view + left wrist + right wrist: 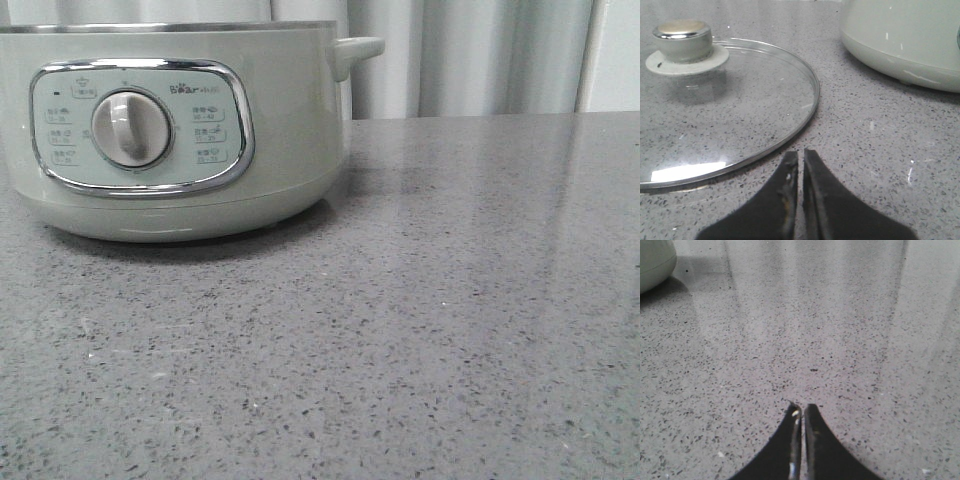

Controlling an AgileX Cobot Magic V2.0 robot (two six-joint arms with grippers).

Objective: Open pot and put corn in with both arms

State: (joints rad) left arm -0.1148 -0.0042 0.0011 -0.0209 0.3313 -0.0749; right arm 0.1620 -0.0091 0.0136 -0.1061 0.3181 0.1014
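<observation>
The grey speckled table (450,330) carries the pale-green pot (170,130), lidless, ahead of the left end effector (800,157). A glass lid (715,110) lies flat just beyond its closed, empty fingertips. The right end effector (800,410) is likewise closed, empty. No corn shows.

pot (170,130) cut by the front view's left edge and seen side-on, so we can't see inside. panel labels (208,132) too small to read. glass lid (725,110) runs off the left wrist view (left side lost).
</observation>
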